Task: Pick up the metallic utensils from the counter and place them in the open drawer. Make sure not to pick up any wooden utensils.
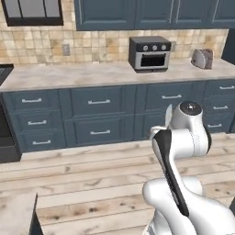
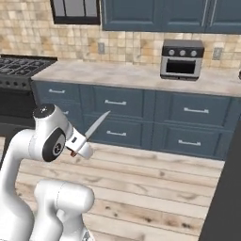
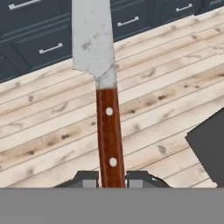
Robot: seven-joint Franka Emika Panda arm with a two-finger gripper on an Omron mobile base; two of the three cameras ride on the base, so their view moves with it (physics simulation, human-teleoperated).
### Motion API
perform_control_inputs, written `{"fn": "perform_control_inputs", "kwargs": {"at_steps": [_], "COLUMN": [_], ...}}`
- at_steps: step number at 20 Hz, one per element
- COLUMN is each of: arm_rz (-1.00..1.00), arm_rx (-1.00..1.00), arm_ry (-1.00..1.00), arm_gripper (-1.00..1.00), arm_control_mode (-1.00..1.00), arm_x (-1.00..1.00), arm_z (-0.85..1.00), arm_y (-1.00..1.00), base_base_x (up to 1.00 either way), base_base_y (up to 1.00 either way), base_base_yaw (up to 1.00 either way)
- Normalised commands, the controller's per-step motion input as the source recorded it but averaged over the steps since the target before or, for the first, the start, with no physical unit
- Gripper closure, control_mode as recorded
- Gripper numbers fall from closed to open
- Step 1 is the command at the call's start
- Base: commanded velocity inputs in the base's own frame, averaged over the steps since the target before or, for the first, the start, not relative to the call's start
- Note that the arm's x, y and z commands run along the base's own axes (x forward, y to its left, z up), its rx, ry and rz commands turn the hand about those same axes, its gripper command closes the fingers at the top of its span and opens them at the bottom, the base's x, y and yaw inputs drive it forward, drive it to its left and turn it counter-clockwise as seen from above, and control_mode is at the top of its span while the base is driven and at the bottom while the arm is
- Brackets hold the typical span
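Right now my tool [image 3: 111,178] is pinching the knife [image 3: 103,94] by the low end of its reddish-brown handle, one dark finger [image 3: 85,179] on each side w/ the handle between them. Hand view: handle runs straight up from the fingers, two pale rivets on it; the silver-grey blade widens above & runs off the top edge. Behind the knife lies the wood-plank floor [image 3: 166,83], w/ dark blue cabinets [image 3: 39,39] & silver pulls across the top.

Right base view: knife [image 2: 94,128] is held in the air off my arm's end, blade tilted up & to the right, in front of the dark blue drawer fronts [image 2: 117,102], well above the floor. Left base view: only a pale sliver of blade [image 1: 167,117] shows, next to my upper arm joint.

Background, both base views: long marbled tabletop [image 1: 69,73] along the tiled wall, carrying a small oven [image 1: 150,53] & a toaster [image 1: 202,58]. Black stove [image 2: 21,68] sits at that tabletop's left end in right base view.
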Motion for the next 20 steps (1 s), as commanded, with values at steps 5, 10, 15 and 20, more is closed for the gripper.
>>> {"fn": "perform_control_inputs", "kwargs": {"at_steps": [5,10,15,20], "arm_rz": [0.00,0.00,0.00,0.00], "arm_rx": [0.00,0.00,0.00,0.00], "arm_ry": [0.00,0.00,0.00,0.00], "arm_gripper": [1.00,1.00,1.00,1.00], "arm_control_mode": [1.00,1.00,1.00,1.00], "arm_x": [0.00,0.00,0.00,0.00], "arm_z": [0.00,0.00,0.00,0.00], "arm_y": [0.00,0.00,0.00,0.00], "base_base_x": [1.00,1.00,1.00,1.00], "base_base_y": [0.00,-0.01,-0.08,-0.09], "base_base_yaw": [0.24,0.42,0.56,0.57]}}
